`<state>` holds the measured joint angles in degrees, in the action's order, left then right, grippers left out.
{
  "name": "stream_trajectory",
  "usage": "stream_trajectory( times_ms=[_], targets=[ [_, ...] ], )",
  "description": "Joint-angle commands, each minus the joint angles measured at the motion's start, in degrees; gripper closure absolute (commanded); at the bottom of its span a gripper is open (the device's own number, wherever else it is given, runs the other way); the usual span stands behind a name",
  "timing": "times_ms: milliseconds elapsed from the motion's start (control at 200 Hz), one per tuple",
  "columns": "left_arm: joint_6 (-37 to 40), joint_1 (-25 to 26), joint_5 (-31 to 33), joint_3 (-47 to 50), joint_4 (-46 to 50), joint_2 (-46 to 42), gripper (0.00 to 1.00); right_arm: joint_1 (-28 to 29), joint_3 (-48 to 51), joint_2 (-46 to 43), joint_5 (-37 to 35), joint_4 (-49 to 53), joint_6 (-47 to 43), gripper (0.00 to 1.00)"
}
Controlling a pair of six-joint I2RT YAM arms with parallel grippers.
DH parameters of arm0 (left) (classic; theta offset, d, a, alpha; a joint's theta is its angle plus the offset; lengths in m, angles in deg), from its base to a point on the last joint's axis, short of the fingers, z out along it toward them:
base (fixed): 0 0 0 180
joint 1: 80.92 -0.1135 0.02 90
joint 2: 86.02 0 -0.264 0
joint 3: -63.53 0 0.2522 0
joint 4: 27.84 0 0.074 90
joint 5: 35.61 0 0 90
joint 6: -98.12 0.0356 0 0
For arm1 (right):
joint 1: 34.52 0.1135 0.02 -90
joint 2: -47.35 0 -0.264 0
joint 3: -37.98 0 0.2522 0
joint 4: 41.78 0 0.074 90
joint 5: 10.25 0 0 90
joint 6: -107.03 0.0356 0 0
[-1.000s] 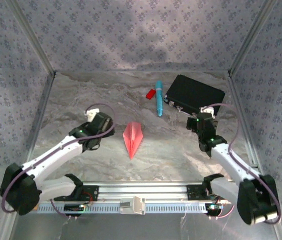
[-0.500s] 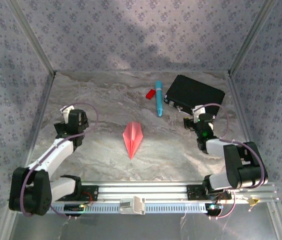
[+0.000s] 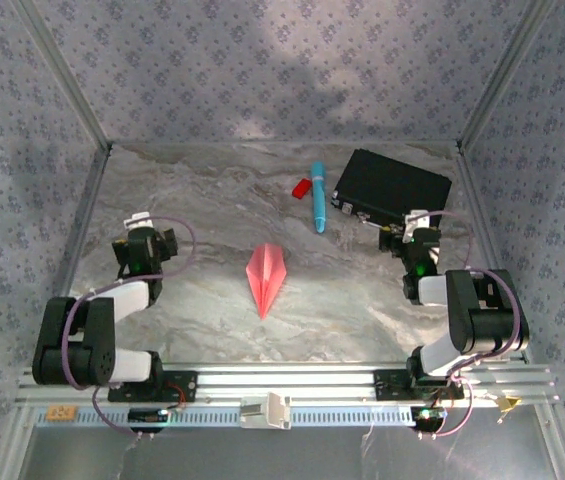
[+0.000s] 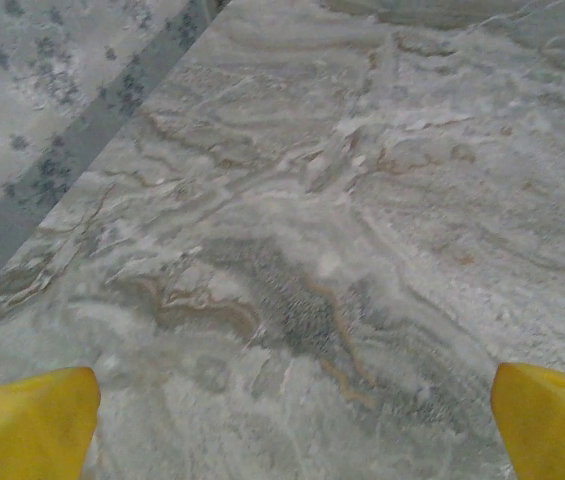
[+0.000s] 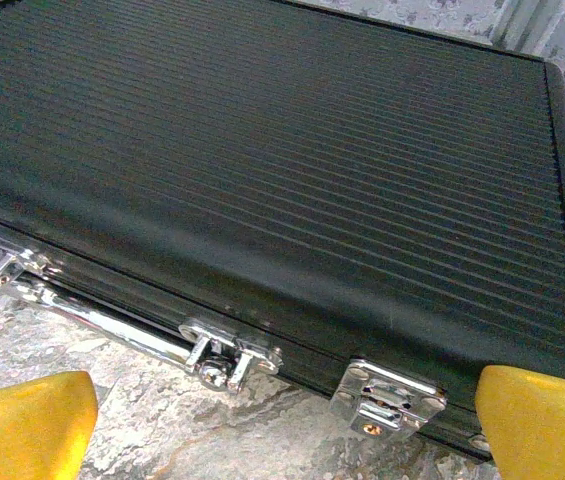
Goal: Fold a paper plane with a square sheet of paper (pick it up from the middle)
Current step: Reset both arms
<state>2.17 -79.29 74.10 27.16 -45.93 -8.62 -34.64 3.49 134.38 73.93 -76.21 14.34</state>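
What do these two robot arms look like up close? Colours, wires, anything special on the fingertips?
The left arm and right arm are built alike: white tube-like links between chunky black joints, with a thin purple cable looping along each. A small green light glows on the right one. The left gripper and right gripper each have two fingers tipped with bright yellow pads.
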Motion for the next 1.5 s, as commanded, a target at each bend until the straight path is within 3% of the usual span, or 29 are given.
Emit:
stream_trajectory(
  times_ms=[0,100,240,300,355,410,460,515,1494],
  targets=[
    [0.45,-2.43,-9.93,-2.23,-3.64,1.40,0.00,-0.31,-1.09,0.15,-1.55,0.15,1.40,0.01],
    [0.63,-3.67,-12.23,-1.09,-6.56,1.98,0.00,-0.61,-1.37,0.05,-0.76,1.13,1.56,0.01],
    [1.61,-3.86,-13.41,4.65,-28.90,12.12,0.00,-0.68,-1.33,0.10,-0.67,1.02,1.56,0.01],
    [1.40,-3.92,-14.38,1.09,-15.99,8.85,0.00,-0.75,-1.34,0.10,-0.55,1.09,1.58,0.01],
    [1.94,-3.84,-14.50,1.06,-21.10,11.59,0.00,-0.83,-1.40,0.12,-0.46,1.16,1.65,0.01],
    [1.73,-3.83,-14.46,-0.42,-14.49,9.77,0.00,-0.84,-1.40,0.10,-0.46,1.17,1.67,0.01],
    [2.00,-3.68,-14.28,0.47,-18.90,11.05,0.00,-0.85,-1.41,0.10,-0.47,1.16,1.69,0.01],
    [1.91,-3.57,-14.11,-0.21,-15.44,9.99,0.00,-0.85,-1.42,0.08,-0.49,1.18,1.64,0.01],
    [3.96,-1.80,-13.33,-0.87,-15.08,10.53,0.00,-0.82,-1.42,0.17,-0.51,1.16,1.66,0.01]
  ],
)
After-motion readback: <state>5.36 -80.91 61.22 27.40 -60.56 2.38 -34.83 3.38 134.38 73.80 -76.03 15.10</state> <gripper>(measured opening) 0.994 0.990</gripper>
